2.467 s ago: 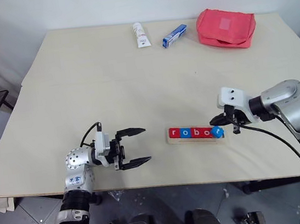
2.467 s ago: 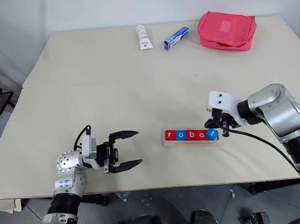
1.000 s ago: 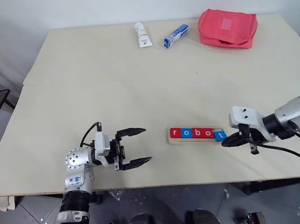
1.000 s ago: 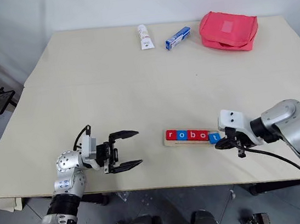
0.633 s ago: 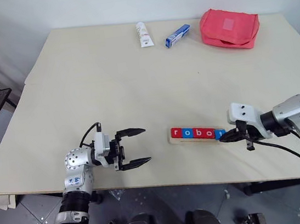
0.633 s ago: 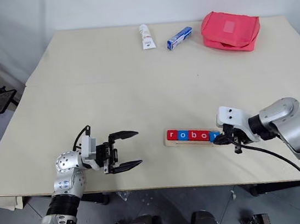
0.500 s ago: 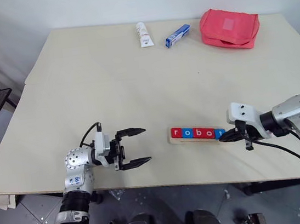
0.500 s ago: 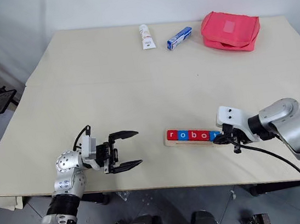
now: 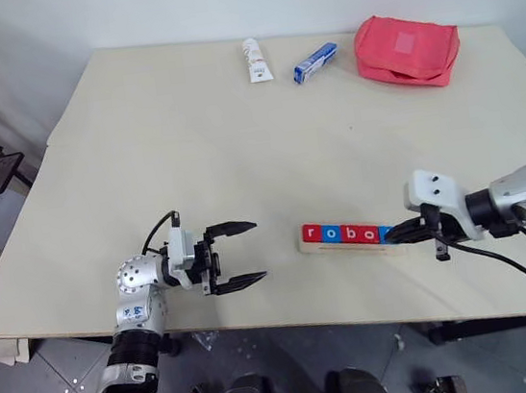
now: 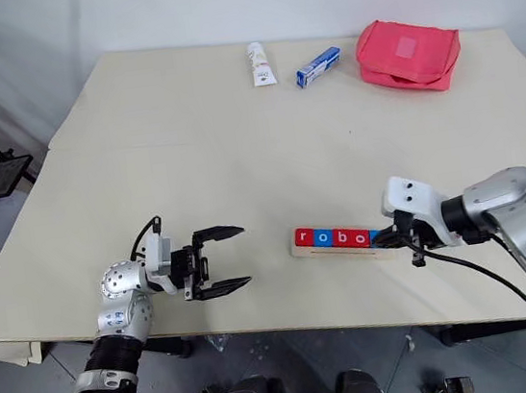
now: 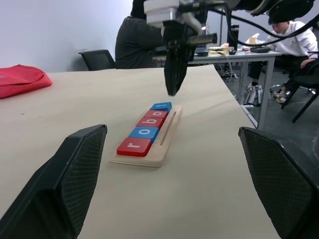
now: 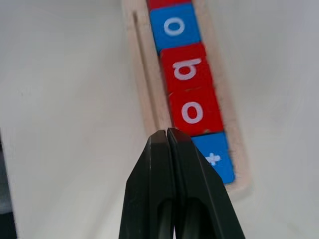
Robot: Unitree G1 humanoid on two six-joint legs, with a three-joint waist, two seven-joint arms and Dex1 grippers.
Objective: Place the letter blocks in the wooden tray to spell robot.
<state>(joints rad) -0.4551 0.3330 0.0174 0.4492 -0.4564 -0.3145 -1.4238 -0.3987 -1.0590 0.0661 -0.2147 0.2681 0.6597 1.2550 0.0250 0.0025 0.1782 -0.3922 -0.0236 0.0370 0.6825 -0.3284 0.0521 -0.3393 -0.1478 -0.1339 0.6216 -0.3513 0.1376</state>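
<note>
Right wrist view: right end effector (image 12: pixel 167 133) pinched fully shut, empty, poised just over the blue "t" end of the narrow pale wooden tray (image 9: pixel 347 244). Five red and blue square letter blocks (image 9: pixel 344 234) seated in line, reading robot, long axis running leftward toward the left end effector (image 9: pixel 241 254), spread wide, empty, well apart on the beige surface (image 9: pixel 235 132).

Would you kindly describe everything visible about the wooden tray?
The wooden tray is a narrow, pale wood holder with rounded corners, lying flat near the table's front edge. Five letter blocks, red, blue, red, red, blue, sit along it, beside an empty slot. The shut right pincer hovers at its end.
</note>
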